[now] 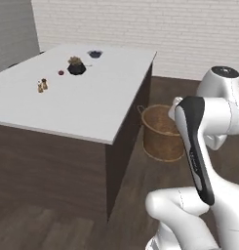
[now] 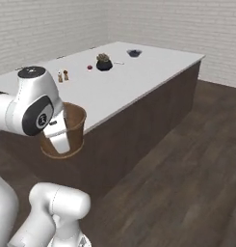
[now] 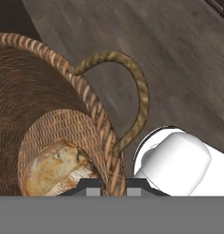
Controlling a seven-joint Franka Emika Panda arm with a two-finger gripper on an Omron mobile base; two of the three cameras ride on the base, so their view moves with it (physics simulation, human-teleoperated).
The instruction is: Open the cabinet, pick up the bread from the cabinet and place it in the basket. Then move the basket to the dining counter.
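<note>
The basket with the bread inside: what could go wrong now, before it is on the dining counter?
1. The tool pinches only the basket rim, so the weave may slip.
2. The bread lies loose at the bottom; a tilt could roll it out.
3. The basket hangs close beside the dining counter edge and may bump it when lifted.

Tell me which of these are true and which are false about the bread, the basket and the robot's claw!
1. The bread is inside the basket. True.
2. The basket is sitting on top of the dining counter. False: it is beside the counter's end, carried by the arm, below the white top.
3. The claw grips the basket's rim. True: the woven wall runs between its fingertips.
4. The basket is empty. False: the bread lies at its bottom.
5. Small things stand on the counter. True.
</note>
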